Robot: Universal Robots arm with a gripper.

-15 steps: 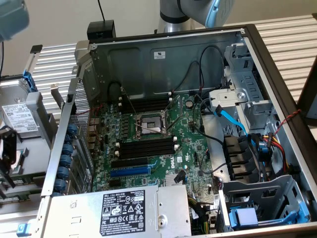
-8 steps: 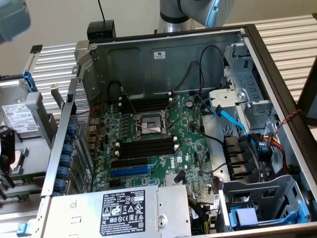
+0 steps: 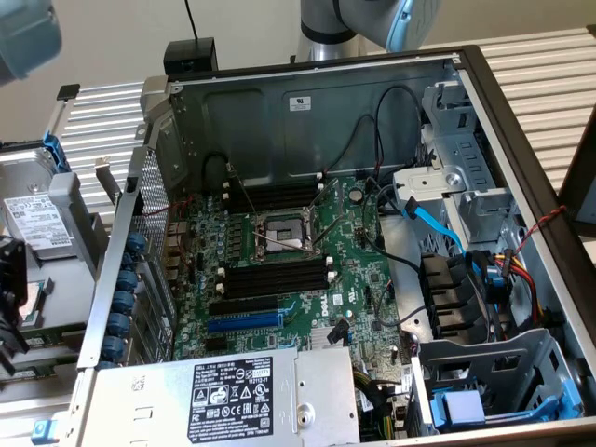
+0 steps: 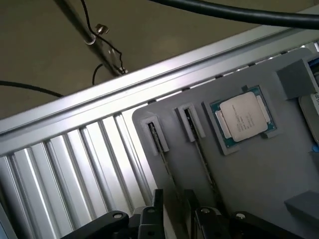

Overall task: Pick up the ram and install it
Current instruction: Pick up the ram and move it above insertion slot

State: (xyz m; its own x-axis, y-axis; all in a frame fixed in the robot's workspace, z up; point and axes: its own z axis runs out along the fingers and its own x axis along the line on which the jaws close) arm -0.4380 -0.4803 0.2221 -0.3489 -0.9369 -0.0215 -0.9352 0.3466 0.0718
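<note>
The ram (image 4: 199, 149) stands on edge in a slotted grey tray (image 4: 259, 184) beside a processor chip (image 4: 242, 118), near the ribbed tabletop (image 4: 75, 164) edge. The gripper (image 4: 174, 214) hovers just over it, fingers apart. It looks light, stiff, thin and fragile; I would grip its long flat faces.

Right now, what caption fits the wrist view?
Gripper above a gray tray holding two upright RAM sticks and a CPU.
</note>
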